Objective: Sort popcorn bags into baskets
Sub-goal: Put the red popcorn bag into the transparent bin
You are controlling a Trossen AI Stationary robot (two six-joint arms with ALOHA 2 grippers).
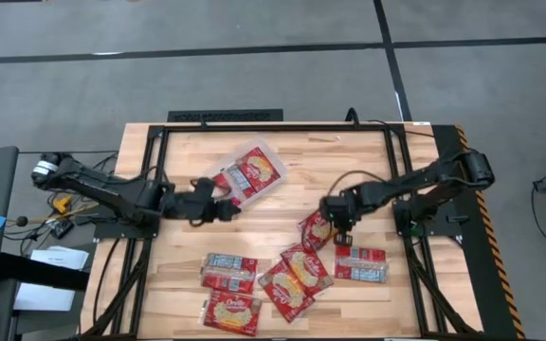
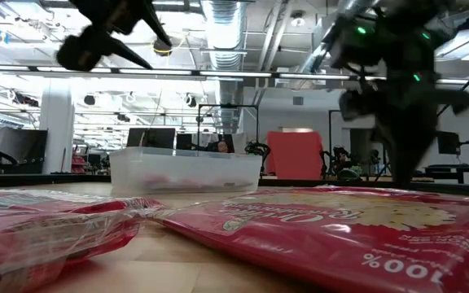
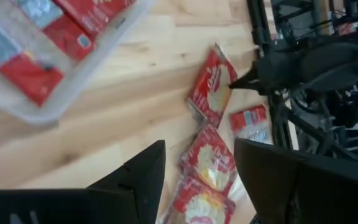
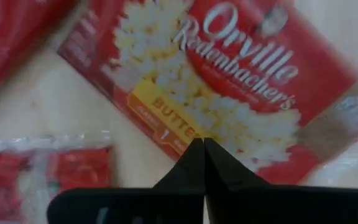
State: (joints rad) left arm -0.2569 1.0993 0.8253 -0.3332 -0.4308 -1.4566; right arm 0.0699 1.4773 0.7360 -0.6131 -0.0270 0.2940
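Packets: flat red film popcorn bags (image 1: 292, 275) scattered at table's 6 o'clock; light, floppy, slick, so pinch by edge seam. Shallow clear plastic tray (image 1: 252, 172) at 12 o'clock. Right gripper (image 1: 337, 227) pinched shut on packet (image 1: 317, 230); left gripper (image 1: 224, 206) parted, empty, beside tray.

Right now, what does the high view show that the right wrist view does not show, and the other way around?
Only the high view shows the clear basket with packets inside, the left gripper beside it, and all the loose bags at the table's near edge. Only the right wrist view shows the printed brand and butter label on the popcorn bag. Both show the right gripper, shut, at that bag.
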